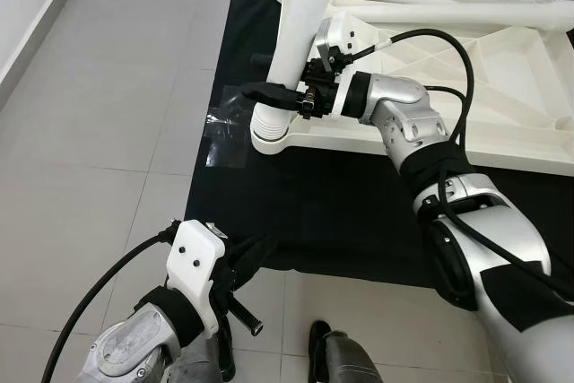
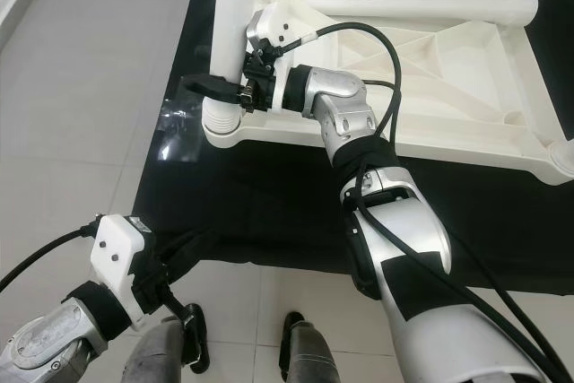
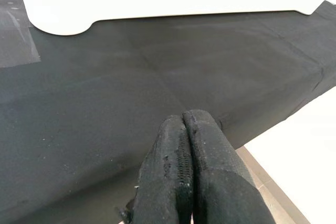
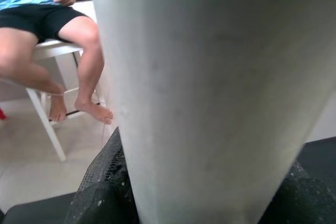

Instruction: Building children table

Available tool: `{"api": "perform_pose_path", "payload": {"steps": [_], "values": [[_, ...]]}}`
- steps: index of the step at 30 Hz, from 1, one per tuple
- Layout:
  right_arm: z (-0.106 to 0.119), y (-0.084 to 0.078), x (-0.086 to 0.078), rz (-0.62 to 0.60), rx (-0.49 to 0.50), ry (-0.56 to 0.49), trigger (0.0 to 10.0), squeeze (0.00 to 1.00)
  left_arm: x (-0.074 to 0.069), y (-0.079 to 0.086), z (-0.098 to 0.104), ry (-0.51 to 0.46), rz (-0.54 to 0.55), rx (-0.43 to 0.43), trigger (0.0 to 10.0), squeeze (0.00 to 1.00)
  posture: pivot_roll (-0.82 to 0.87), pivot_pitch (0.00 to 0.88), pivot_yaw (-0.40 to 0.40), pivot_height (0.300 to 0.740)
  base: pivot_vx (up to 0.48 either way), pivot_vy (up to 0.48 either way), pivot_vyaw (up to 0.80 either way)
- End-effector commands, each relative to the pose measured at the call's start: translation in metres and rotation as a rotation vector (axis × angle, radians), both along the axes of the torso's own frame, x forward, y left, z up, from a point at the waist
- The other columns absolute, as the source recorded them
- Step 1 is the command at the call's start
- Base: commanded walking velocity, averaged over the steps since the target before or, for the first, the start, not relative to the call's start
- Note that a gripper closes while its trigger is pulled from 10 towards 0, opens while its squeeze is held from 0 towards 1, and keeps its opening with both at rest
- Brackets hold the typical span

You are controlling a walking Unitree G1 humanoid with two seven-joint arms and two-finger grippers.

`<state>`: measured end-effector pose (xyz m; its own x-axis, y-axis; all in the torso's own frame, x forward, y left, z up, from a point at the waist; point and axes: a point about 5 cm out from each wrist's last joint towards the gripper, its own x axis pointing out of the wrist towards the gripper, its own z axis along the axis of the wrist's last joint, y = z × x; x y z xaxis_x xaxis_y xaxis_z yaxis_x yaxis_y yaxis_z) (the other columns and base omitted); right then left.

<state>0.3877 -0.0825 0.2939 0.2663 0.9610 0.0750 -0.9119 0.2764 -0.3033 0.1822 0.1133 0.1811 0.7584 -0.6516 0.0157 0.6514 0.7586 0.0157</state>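
The white plastic table top (image 1: 502,87) lies upside down on a black cloth (image 1: 296,204) over a raised table. A white table leg (image 1: 300,15) stands upright in the near left corner socket (image 1: 269,132). My right gripper (image 1: 278,96) is shut on this leg just above the socket, one black finger on each side. In the right wrist view the leg (image 4: 210,93) is very close, with a finger (image 4: 100,187) beside it. My left gripper (image 1: 256,253) is shut and empty, low over the cloth's front edge; its fingertips (image 3: 185,121) press together.
Two more white legs (image 1: 466,13) lie across the upturned table top. A clear tape patch (image 1: 224,136) sits at the cloth's left edge. Grey tile floor (image 1: 99,123) stretches to the left. A person (image 4: 47,19) sits on a white chair beyond the leg. My feet (image 1: 323,347) stand at the cloth's front edge.
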Motion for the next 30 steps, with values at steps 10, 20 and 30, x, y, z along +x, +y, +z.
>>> {"api": "perform_pose_path", "payload": {"steps": [10, 20, 30], "values": [[-0.026, 0.007, -0.012, 0.189, -0.177, 0.008, 10.0, 0.00, -0.005, -0.005, -0.001, 0.023, -0.030, 0.006, 10.0, 0.00, 0.12, 0.390, -0.079, 0.740, 0.000, 0.000, 0.00], [-0.027, 0.011, -0.021, 0.350, -0.308, -0.025, 10.0, 0.00, -0.004, -0.006, -0.002, 0.024, -0.025, 0.006, 10.0, 0.00, 0.12, 0.388, -0.085, 0.740, 0.000, 0.000, 0.00], [-0.014, 0.020, -0.024, 0.420, -0.418, -0.067, 10.0, 0.00, -0.003, -0.008, -0.002, 0.018, -0.024, 0.003, 10.0, 0.00, 0.11, 0.387, -0.094, 0.740, 0.000, 0.000, 0.00]]}}
